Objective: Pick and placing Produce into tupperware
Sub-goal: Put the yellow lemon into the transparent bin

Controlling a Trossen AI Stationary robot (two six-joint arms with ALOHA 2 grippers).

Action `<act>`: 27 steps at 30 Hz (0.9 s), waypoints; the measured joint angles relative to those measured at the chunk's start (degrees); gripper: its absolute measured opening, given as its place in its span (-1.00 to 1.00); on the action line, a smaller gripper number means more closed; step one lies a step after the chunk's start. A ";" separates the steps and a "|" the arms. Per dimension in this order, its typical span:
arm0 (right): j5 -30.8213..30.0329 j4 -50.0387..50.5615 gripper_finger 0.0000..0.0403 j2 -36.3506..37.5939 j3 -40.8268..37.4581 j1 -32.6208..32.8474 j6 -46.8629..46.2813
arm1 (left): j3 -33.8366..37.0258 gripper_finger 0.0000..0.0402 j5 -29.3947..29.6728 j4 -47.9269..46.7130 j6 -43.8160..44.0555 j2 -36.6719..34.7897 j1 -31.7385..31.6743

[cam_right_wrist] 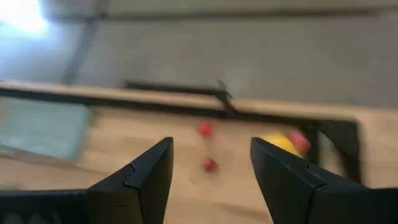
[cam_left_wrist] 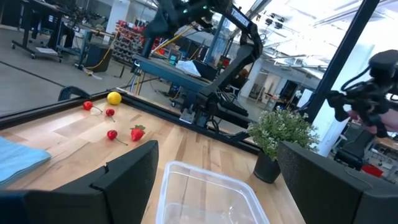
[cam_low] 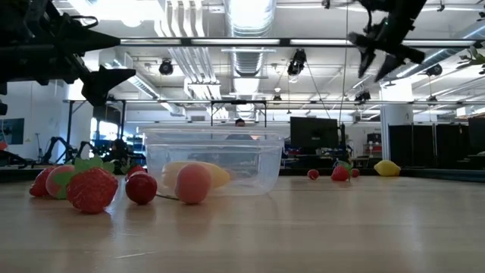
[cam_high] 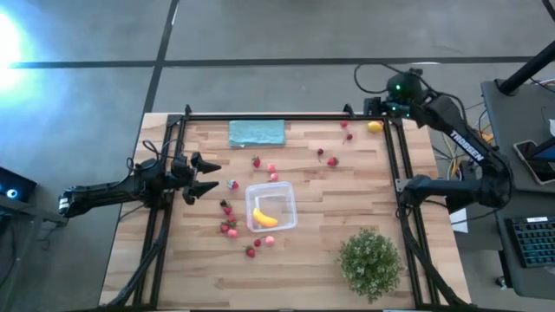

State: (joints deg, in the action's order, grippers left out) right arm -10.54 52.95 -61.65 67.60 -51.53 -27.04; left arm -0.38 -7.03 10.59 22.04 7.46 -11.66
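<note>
Tupperware: the clear square container (cam_high: 271, 206) is sitting just below the middle of the high view, on the wooden table (cam_high: 321, 251).
Inside it: a yellow banana (cam_high: 264, 217) is lying in the lower left part of the container.
Loose fruit close by: small red and pink strawberries (cam_high: 229, 228) are lying in a cluster just left of the container, with a few more below it and above it.
Fruit farther off: more red pieces (cam_high: 332, 161) are lying toward the upper right of the table, and a yellow lemon (cam_high: 374, 126) is resting at the upper right corner.
Left gripper: the left gripper (cam_high: 211, 175) is hovering at the left of the table, just left of the container, with its fingers spread wide and nothing between them.
Right gripper: the right gripper (cam_high: 372, 107) is hanging over the upper right corner, near the lemon, its fingers standing part-way apart and carrying nothing.
Other things: a teal cloth (cam_high: 257, 133) is lying at the upper edge, and a bushy green plant (cam_high: 371, 261) is standing at the lower right.
</note>
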 joint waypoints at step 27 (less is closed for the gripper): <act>8.28 10.44 0.02 -29.12 15.71 1.34 3.59 | 0.00 0.56 0.00 0.03 0.02 -0.04 0.01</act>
State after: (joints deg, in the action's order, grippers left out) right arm -2.26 63.38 -90.77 83.31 -50.20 -23.45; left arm -0.38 -7.03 10.62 22.06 7.43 -11.65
